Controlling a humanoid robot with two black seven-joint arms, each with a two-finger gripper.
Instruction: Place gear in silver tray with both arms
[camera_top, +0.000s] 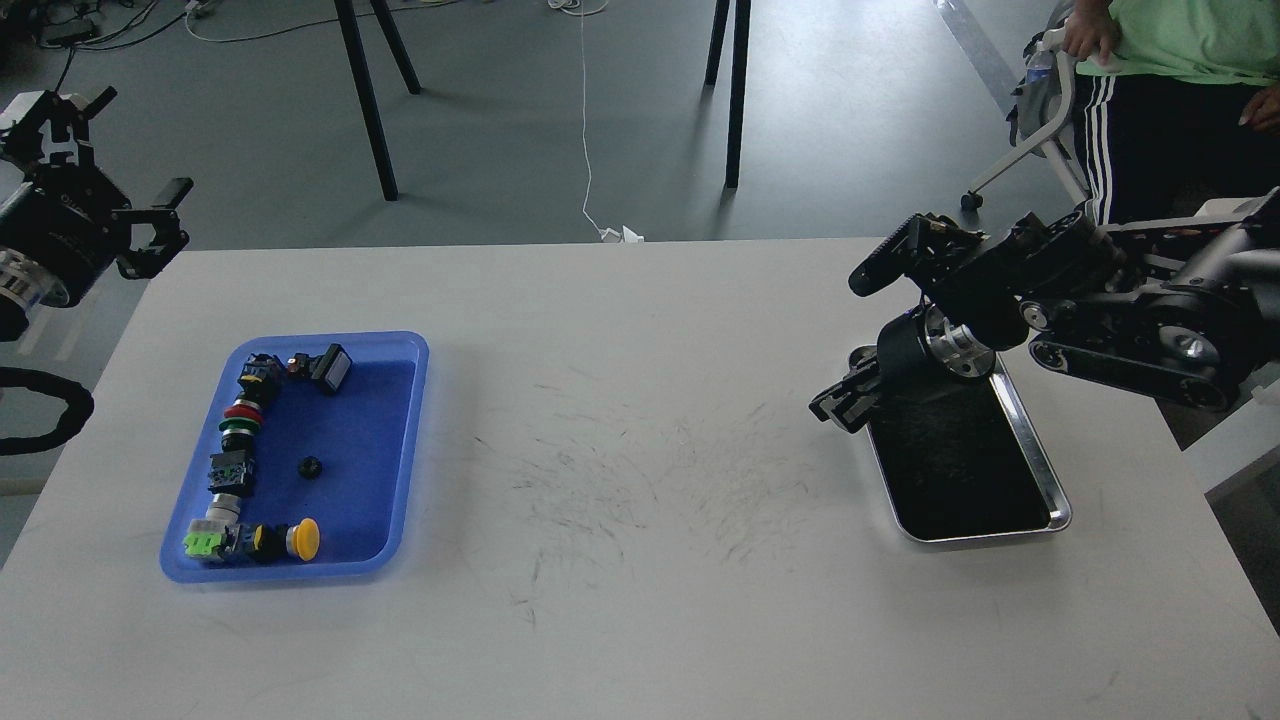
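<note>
Gear looks like the small black round part (310, 466) on the floor of the blue tray (405, 440), far left of the tabletop (640, 620). Silver tray (1045, 470) sits far right, long axis running away from us, nothing visible in it. Our left hand (120, 225), off the tabletop's left edge, prongs apart and empty, is much nearer the gear. Right hand (838, 402) hangs at the silver tray's left rim; can't tell its spread.

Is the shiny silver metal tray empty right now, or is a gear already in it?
Cannot tell: the shiny silver metal tray shows only its dark bottom, but my right arm covers its far end.
</note>
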